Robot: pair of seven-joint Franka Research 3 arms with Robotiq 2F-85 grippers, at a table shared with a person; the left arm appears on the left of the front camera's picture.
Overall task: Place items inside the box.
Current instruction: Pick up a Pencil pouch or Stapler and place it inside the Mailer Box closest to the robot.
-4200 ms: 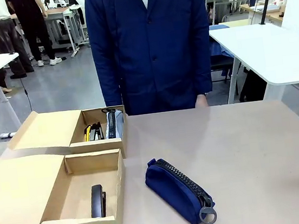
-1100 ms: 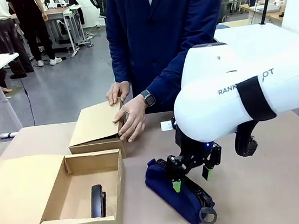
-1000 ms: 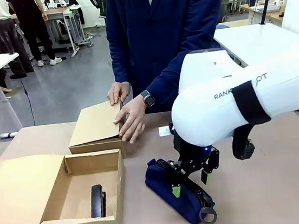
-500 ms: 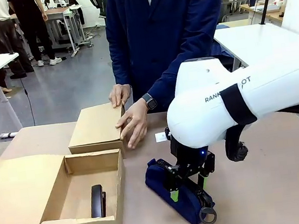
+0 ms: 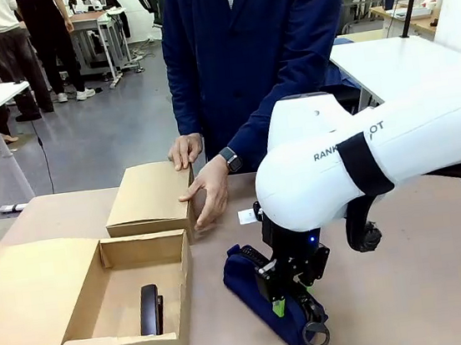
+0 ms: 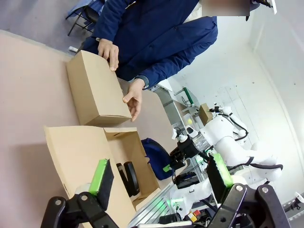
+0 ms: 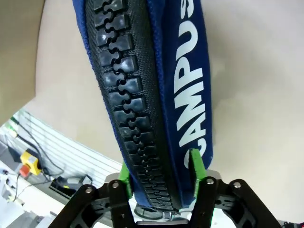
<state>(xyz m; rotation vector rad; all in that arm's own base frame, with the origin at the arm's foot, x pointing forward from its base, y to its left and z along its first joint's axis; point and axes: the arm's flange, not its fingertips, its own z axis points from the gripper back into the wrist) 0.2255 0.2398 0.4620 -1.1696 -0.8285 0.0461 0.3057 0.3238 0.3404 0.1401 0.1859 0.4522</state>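
The navy zip pencil case (image 5: 243, 275) lies on the table just right of the open cardboard box (image 5: 142, 239). My right gripper (image 5: 284, 297) has come down on the case's middle and is shut on it. In the right wrist view the green pads (image 7: 195, 167) press both sides of the navy case (image 7: 142, 80), across its black zip and white lettering. Inside the open box lies a black stapler (image 5: 151, 309). My left gripper (image 6: 160, 173) hangs open high above the table with nothing between its fingers. From there the open box (image 6: 80, 152), the stapler (image 6: 128, 175) and the navy case (image 6: 154, 152) show below.
A second cardboard box (image 5: 149, 195) stands closed behind the open one. A person in a navy coat holds it with both hands (image 5: 208, 194). The open box's lid flap (image 5: 30, 290) lies flat to the left. Bare tabletop stretches right of the case.
My right gripper has sunk onto the navy case and shut on it. The person has pressed the far box's lid flat.
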